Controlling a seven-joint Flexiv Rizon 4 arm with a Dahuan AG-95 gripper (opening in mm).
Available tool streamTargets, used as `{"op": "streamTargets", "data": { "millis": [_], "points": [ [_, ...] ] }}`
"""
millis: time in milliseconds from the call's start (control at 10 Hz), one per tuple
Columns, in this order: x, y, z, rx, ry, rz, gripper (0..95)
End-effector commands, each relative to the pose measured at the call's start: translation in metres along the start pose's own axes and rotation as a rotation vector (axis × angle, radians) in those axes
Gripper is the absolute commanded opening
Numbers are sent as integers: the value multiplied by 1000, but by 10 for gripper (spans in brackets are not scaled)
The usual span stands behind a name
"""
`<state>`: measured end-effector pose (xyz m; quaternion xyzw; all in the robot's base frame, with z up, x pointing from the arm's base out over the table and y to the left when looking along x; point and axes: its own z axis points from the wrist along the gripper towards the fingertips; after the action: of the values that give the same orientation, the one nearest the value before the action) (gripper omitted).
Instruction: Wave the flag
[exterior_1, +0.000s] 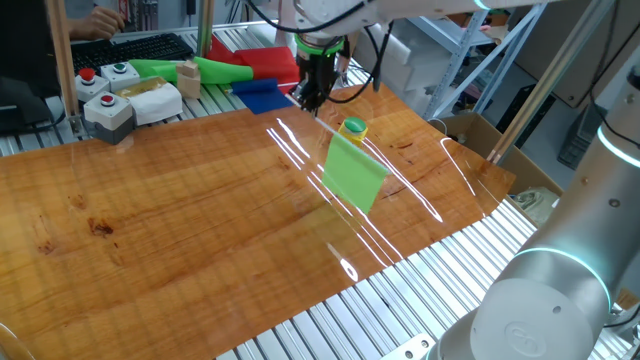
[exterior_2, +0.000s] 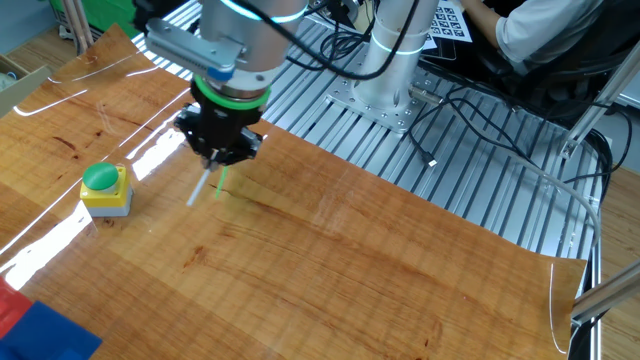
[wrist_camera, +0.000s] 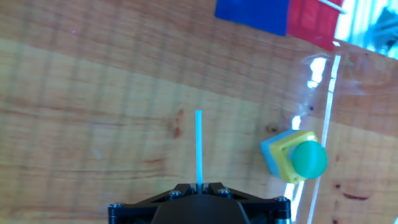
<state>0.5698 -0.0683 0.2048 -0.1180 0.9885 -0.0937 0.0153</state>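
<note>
The flag (exterior_1: 354, 171) is in the gripper (exterior_1: 311, 97), held by its thin white stick (wrist_camera: 199, 147), which is clamped between the closed jaws and runs out sideways from the fingertips; in the hand view the stick stands as a single pale line rising from the middle of the pincer. From one fixed view the green sheet hangs slantwise down and to the side of the gripper, above the wooden table (exterior_1: 180, 230) and clear of it as far as I can tell, just in front of the yellow box with the green button (exterior_1: 352, 128). The long axis of the stick therefore lies across the line of the fingers, so any swing of the wrist should carry the sheet through the air. The arm reaches in from the far edge of the table, wrist bent downward, the hand tilted rather than plumb. In the other fixed view the stick's tip pokes out below the gripper, near the button box but apart from it.
</note>
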Motion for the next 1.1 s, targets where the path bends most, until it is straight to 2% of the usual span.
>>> {"op": "streamTargets", "data": {
  "millis": [100,300,500,600,800,900,1100],
  "points": [
    [4,42,-12,-244,38,393,0],
    [1,67,-20,-248,50,445,0],
    [0,79,-25,-247,54,467,0],
    [0,80,-25,-246,56,467,0],
    [-1,79,-24,-223,59,441,0],
    [-2,76,-22,-186,56,404,0],
    [-7,68,-15,-165,53,360,0]
  ]
}}
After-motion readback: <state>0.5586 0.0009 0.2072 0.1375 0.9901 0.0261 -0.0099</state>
